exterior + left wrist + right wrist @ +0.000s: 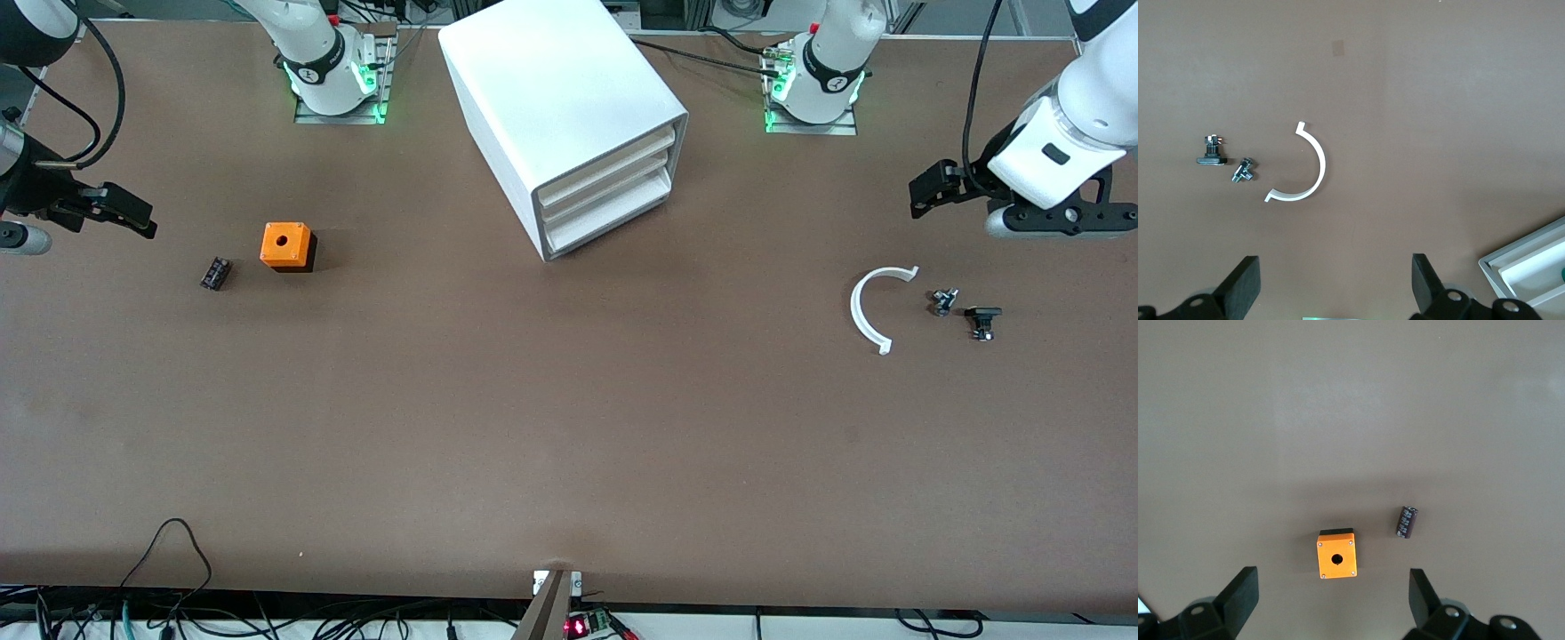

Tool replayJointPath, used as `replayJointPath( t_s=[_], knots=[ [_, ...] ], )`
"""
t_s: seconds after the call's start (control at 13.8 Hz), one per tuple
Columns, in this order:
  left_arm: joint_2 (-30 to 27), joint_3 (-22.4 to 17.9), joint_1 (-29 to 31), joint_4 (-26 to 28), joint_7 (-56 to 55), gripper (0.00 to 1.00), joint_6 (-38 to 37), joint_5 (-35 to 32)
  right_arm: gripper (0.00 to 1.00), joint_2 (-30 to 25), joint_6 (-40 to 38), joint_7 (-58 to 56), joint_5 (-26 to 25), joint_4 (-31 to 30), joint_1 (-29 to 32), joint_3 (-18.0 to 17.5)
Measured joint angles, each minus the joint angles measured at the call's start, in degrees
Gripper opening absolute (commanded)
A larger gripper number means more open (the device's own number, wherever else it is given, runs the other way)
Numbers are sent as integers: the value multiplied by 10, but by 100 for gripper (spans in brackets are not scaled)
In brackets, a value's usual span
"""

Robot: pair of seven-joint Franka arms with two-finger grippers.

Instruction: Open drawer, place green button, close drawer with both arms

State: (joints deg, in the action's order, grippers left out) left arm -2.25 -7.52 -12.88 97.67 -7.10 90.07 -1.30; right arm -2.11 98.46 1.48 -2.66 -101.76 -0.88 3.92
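The white box cabinet [551,98] stands at the middle of the table near the arms' bases. All its drawers are pushed in, and the drawer [613,222] is the lowest of the stack. The button [982,320] [1210,153], small and dark, lies on its side at the left arm's end of the table. My left gripper [932,188] [1336,280] hangs open and empty over bare table between the button and the left arm's base. Toward the right arm's end, my right gripper [120,212] [1333,593] hovers open and empty beside an orange cube [286,245] [1337,555].
A white curved strip [871,307] [1308,173] and a small metal part [942,302] [1243,170] lie beside the button. A small black ribbed block [215,273] [1407,521] lies next to the orange cube. A corner of the cabinet [1528,263] shows in the left wrist view.
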Motion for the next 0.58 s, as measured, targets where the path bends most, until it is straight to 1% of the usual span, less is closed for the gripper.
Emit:
replayJointPath(
  t_s=[0.29, 0.58],
  knots=[
    [8, -1, 41, -1, 4, 100, 0, 5, 100, 0, 1, 0, 0, 0, 0, 0],
    [11, 1, 49, -2, 7, 100, 0, 5, 100, 0, 1, 0, 0, -1, 0, 0]
  ],
)
